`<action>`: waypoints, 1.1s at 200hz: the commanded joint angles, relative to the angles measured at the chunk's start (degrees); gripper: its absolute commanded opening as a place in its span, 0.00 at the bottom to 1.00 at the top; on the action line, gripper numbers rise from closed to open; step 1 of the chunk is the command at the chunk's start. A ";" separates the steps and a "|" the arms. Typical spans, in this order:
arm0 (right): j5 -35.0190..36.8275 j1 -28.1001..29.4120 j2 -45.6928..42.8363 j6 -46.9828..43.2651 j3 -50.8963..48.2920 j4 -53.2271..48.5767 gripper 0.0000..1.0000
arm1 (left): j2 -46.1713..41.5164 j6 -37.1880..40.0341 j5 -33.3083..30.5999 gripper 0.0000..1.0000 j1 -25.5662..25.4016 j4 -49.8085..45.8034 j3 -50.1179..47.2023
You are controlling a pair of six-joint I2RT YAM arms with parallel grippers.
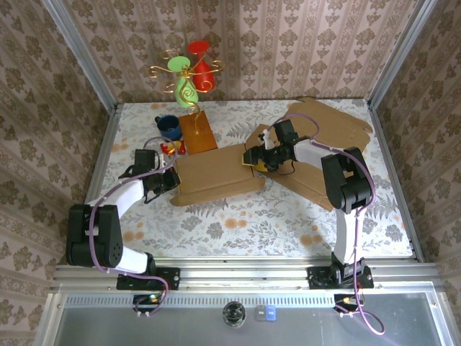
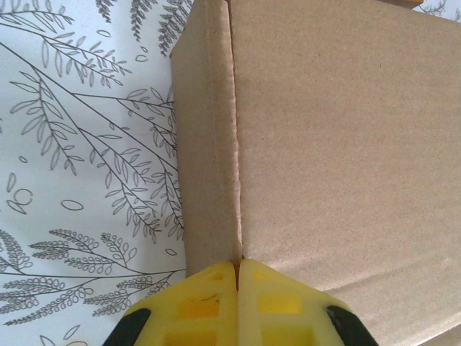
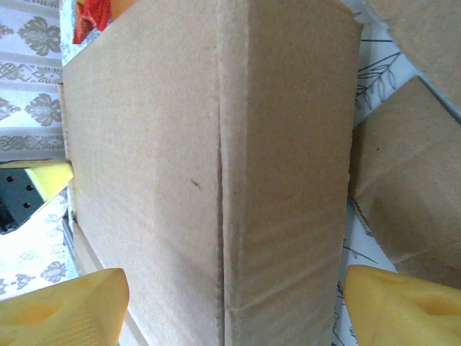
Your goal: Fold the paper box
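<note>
Brown cardboard is taking shape at the middle of the table: the box is lying lengthwise between the two arms, its long sides already standing up along their creases. In the left wrist view the box is showing a sharp folded edge running down to the yellow fingertips, and in the right wrist view the box is presenting a top face and a side wall meeting at a crease.

The left gripper is sitting at the box's left end with its fingers pressed together on the cardboard, the left gripper nosing its tips against the bottom of the crease. The right gripper is reaching over the right end with its fingers spread wide, the right gripper straddling the box without visibly touching either side.

The work appears to be partway through, in the stage of firming up the walls. More flat cardboard is lying under the right arm; whether it is joined to the box is impossible to tell. The next move is likely calling for the left tips to brace the end while the right fingers are closing on a wall or swinging a flap over.

Behind the box, a blue cup, a wooden block and a wire ornament are standing close by.
</note>
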 commanded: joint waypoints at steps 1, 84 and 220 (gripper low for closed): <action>-2.84 -0.06 0.81 -1.26 1.44 -1.60 0.79 | 2.25 1.88 -6.16 0.00 1.58 -7.56 -3.44; -9.67 1.80 1.37 1.51 0.68 2.50 0.78 | 2.52 1.83 -2.92 0.00 4.32 -5.32 -6.00; -11.25 3.09 -4.64 29.87 -5.41 20.52 0.51 | -13.64 5.01 -3.95 0.20 0.92 -3.80 -3.63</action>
